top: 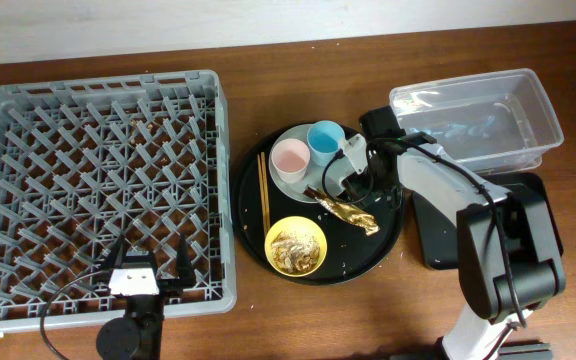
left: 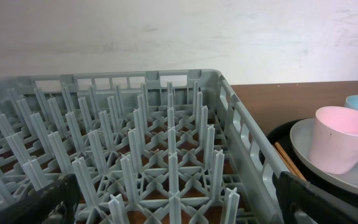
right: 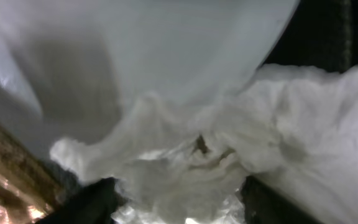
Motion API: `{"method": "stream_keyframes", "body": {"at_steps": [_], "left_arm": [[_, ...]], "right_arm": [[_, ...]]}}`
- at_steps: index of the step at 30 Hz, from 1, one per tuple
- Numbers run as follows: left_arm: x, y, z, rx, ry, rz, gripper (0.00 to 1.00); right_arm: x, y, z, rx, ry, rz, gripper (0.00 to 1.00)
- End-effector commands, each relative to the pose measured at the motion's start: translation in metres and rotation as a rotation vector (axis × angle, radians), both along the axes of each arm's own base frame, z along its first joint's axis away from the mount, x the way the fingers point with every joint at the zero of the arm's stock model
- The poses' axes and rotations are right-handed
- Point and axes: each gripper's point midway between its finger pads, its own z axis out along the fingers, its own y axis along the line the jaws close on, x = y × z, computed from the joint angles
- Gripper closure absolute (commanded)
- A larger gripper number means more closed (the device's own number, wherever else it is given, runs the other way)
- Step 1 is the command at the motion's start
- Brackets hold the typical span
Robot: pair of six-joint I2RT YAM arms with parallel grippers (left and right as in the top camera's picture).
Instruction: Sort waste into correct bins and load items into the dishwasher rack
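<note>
Napkin (right: 185, 155) folds, white and crumpled, fill the right wrist view, bunched between the dark fingers (right: 89, 202) of the right gripper (top: 353, 178). I cannot tell whether those fingers are pressing it or only standing at either side.

From overhead, that gripper hangs over the 3 o'clock edge of the pale plate (top: 303, 190), which sits at 12 o'clock on the round black tray (top: 368, 258). The pink cup (top: 290, 156) and blue cup (top: 325, 140) stand upright on the plate, side by side. The chopsticks (top: 264, 195) lie together along the tray's 9 o'clock side. The yellow bowl (top: 318, 232) sits at 6 o'clock with the food scraps (top: 294, 248) in it. The brown-gold wrapper (top: 350, 212) lies near 4 o'clock, just below the gripper.

Off at the tray's 2 o'clock is the clear tub (top: 543, 110). The black rectangular tray (top: 433, 245) lies at 3 o'clock, partly under the right arm.

The grey rack (top: 98, 190) takes up the 9 o'clock side of the table (top: 318, 320), with nothing among its pegs. The left gripper (top: 153, 262) hovers at the rack's 6 o'clock edge, its fingers spread wide and holding nothing.
</note>
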Motion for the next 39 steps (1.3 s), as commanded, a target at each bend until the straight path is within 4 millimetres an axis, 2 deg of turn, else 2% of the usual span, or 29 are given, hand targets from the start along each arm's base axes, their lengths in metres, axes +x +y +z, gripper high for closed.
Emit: {"method": "stream_keyframes", "body": {"at_steps": [1, 3, 5, 9, 12, 13, 15, 19, 20, 27, 32, 34, 37, 39], "left_arm": [[0.000, -0.003, -0.001, 0.015, -0.002, -0.016, 0.01], [0.000, -0.003, -0.001, 0.015, -0.002, -0.016, 0.01], [0.000, -0.003, -0.001, 0.015, -0.002, -0.016, 0.01], [0.000, -0.003, -0.001, 0.015, -0.002, -0.016, 0.01], [0.000, -0.003, -0.001, 0.015, -0.002, -0.016, 0.01], [0.000, -0.003, -0.001, 0.015, -0.002, -0.016, 0.01], [0.000, -0.003, -0.001, 0.015, -0.002, -0.016, 0.01], [0.000, -0.003, -0.001, 0.015, -0.002, -0.016, 0.01], [0.000, -0.003, -0.001, 0.014, -0.002, -0.016, 0.01], [0.000, -0.003, -0.001, 0.014, -0.002, -0.016, 0.01], [0.000, -0.003, -0.001, 0.015, -0.002, -0.016, 0.01], [0.000, -0.003, -0.001, 0.014, -0.002, -0.016, 0.01], [0.000, -0.003, -0.001, 0.014, -0.002, -0.016, 0.01], [0.000, -0.003, -0.001, 0.015, -0.002, -0.016, 0.01]], "right_arm": [[-0.006, 0.000, 0.005, 0.016, 0.016, -0.001, 0.72], [-0.007, 0.000, 0.016, 0.013, 0.031, -0.002, 0.88], [-0.008, 0.000, 0.032, 0.008, 0.055, -0.002, 0.96], [-0.013, 0.001, 0.062, 0.010, 0.105, -0.001, 0.96], [-0.032, 0.016, 0.065, 0.093, 0.191, 0.005, 0.92], [-0.043, 0.022, 0.061, 0.102, 0.227, 0.021, 0.75], [-0.050, 0.025, 0.050, 0.075, 0.237, 0.042, 0.58], [-0.054, 0.024, 0.014, 0.044, 0.197, 0.058, 0.11], [-0.055, 0.024, 0.008, 0.046, 0.188, 0.059, 0.04], [-0.075, 0.019, -0.007, 0.035, 0.237, 0.089, 0.01], [-0.075, 0.019, -0.007, 0.031, 0.229, 0.148, 0.00], [-0.080, 0.017, -0.010, 0.027, 0.243, 0.147, 0.05], [-0.089, 0.015, -0.018, 0.024, 0.260, 0.147, 0.06], [-0.091, 0.014, -0.026, 0.026, 0.250, 0.147, 0.16]]}}
